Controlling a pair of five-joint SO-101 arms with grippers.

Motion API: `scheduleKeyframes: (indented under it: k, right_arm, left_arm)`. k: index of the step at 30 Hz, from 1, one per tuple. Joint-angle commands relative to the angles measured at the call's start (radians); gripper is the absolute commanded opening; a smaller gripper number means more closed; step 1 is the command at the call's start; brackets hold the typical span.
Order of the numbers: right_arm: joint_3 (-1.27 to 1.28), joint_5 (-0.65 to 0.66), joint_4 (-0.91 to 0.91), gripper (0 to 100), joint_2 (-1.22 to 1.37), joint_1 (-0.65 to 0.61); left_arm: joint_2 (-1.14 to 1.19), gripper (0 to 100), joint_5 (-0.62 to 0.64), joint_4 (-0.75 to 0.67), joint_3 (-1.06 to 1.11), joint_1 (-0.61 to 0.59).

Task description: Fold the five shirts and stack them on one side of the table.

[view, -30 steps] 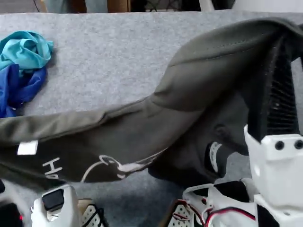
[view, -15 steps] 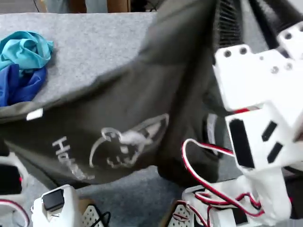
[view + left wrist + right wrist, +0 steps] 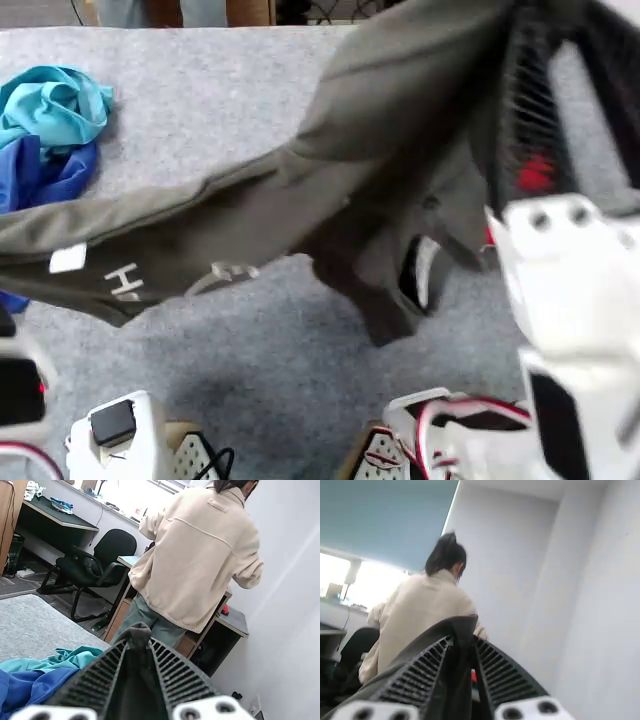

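Observation:
An olive shirt (image 3: 380, 130) with white print (image 3: 125, 282) hangs stretched across the grey table (image 3: 200, 80), from the left edge up to the top right. My right arm (image 3: 570, 290) rises at the right with its black ribbed fingers (image 3: 530, 110) up in the cloth. In the right wrist view my right gripper (image 3: 462, 635) is shut on a fold of the olive shirt (image 3: 460, 625). My left gripper (image 3: 138, 642) is likewise shut on a bunch of the olive shirt (image 3: 136, 632). A teal shirt (image 3: 55, 100) and a blue shirt (image 3: 40, 180) lie crumpled at the far left.
Arm bases and cables (image 3: 130, 430) line the table's near edge. The teal shirt (image 3: 65, 657) and blue shirt (image 3: 25, 690) lie below the left gripper. Bare grey felt (image 3: 240, 350) lies under the hanging shirt.
The shirt has been pulled tauter and higher. Its printed front, spread low half a second ago, now hangs as a narrow band. The right arm has shifted toward the right.

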Motion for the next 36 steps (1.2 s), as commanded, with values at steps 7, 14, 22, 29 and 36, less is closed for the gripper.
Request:
scheduleKeyframes:
  k: [7,14,22,29,36]
  right_arm:
    - [-0.004,0.005,-0.242,1.3,-0.002,-0.005]
    - [-0.004,0.005,-0.230,1.3,-0.007,-0.005]
    - [-0.010,0.032,-0.155,1.4,-0.021,-0.009]
    - [-0.005,0.037,-0.106,1.4,-0.061,-0.009]
    - [0.085,0.032,-0.011,1.4,-0.016,-0.006]
  left_arm:
    - [0.002,3,-0.038,0.018,-0.030,-0.002]
    - [0.002,3,-0.075,0.018,-0.101,-0.010]
    - [0.002,3,-0.124,0.018,-0.197,-0.013]
    - [0.002,3,-0.124,0.021,-0.200,-0.013]
    - [0.008,3,-0.120,0.023,-0.097,-0.005]
